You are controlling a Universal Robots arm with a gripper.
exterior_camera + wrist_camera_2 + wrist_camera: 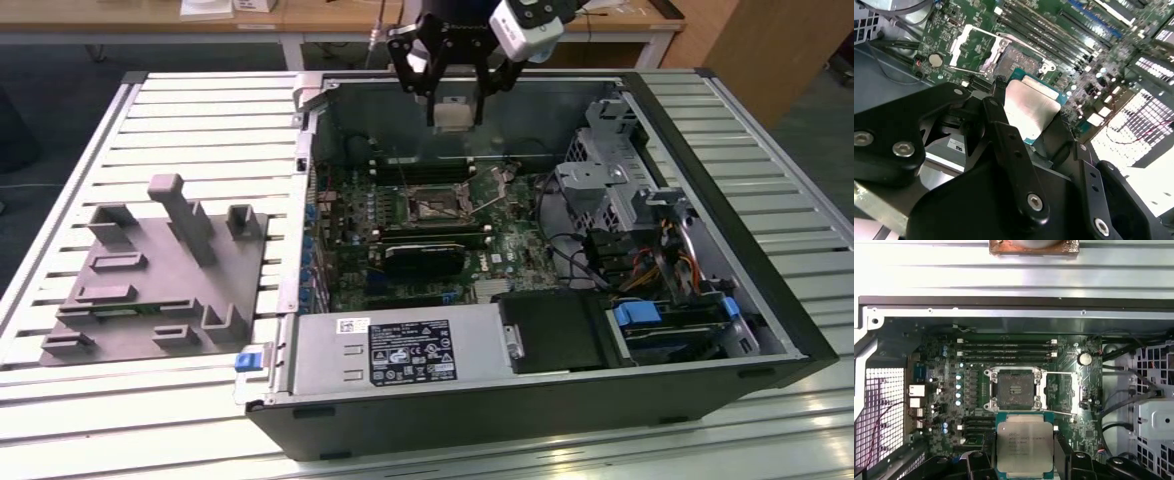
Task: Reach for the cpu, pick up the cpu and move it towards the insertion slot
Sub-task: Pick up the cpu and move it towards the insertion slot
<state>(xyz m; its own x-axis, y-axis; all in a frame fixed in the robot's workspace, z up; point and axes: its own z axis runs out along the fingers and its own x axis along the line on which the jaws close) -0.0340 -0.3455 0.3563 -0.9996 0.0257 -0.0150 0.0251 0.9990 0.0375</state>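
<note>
While the arm hangs above the open computer case, the pincer (454, 95) is closed on the cpu (454, 113), its black fingers (1014, 150) pressing the chip's opposite edges. The cpu is a flat square with a pale silver top and a thin green border, and it sits level between the fingers, clear of everything beneath it.

In the first wrist view, the cpu (1025, 446) appears just short of the insertion slot (1014, 390), with a narrow strip of green board between them. The slot is a dark square socket in a shiny metal frame. Its hinged frame (1061, 392) is folded open to one side, and a thin lever stands clear, so the socket bed lies bare.

In the exterior view, the insertion slot (438, 207) sits near the middle of the motherboard (347, 250), well below the raised chip. Long narrow memory slots (1006, 351) lie on the far side of the socket from the chip.

Judging by this, the pick-up is done and the carry toward the slot is well along. What remains calls for a short level travel until the chip is squarely over the socket, its edges parallel with the frame.

Outside the case, a grey fixture block (154, 280) rests on the slatted metal surface (200, 110), toward the exterior view's left.
</note>
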